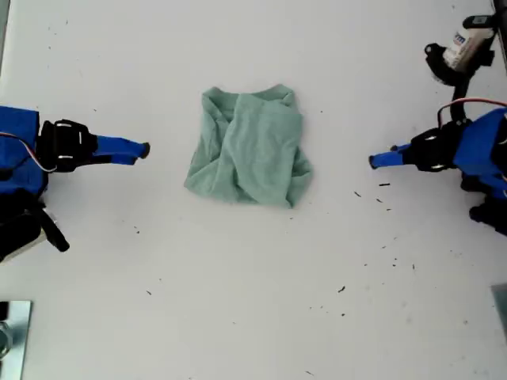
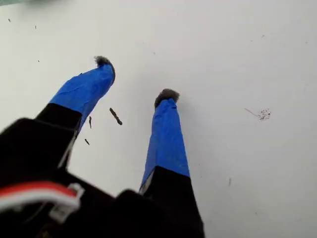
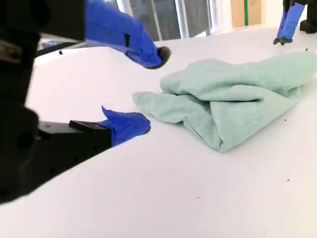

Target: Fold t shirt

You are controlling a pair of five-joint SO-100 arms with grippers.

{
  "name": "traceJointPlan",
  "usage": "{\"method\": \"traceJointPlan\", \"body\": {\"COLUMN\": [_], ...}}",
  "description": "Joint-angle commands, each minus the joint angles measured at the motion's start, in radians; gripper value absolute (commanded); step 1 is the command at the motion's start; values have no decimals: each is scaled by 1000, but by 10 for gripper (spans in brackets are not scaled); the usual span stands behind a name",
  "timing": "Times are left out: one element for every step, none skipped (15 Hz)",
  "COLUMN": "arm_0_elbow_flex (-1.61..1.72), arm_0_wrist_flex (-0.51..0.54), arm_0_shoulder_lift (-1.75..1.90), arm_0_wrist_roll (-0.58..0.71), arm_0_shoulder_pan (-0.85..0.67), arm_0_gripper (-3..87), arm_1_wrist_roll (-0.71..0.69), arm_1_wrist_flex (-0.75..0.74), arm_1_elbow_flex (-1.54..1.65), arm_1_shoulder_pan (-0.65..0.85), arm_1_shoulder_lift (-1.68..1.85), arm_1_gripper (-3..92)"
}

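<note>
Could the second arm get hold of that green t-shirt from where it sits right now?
Probably yes. My second end effector is open and faces the t shirt, with only bare table between them. Nothing blocks the way, though it would need to move forward first.

**Mint green on white, blue all round**

The t shirt (image 1: 249, 150) shows plain mint green, no print, with darker green in its creases. The table (image 1: 253, 317) is white, speckled with small dark flecks. My first gripper (image 2: 134, 82) wears bright blue tape, grey at the tips, on a black body. My second gripper (image 3: 148, 87) is the same blue over black.
</note>
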Motion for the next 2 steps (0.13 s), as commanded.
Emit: {"method": "traceJointPlan", "body": {"arm_0_elbow_flex": [12,12], "arm_0_wrist_flex": [2,2], "arm_0_shoulder_lift": [9,9], "arm_0_wrist_roll": [8,8], "arm_0_shoulder_pan": [5,5], "arm_0_gripper": [171,171], "arm_1_wrist_roll": [-15,-15], "arm_1_wrist_flex": [2,2], "arm_1_elbow_flex": [44,44], "arm_1_shoulder_pan": [9,9], "arm_1_shoulder_lift": [8,8], "arm_1_gripper": [181,175]}}
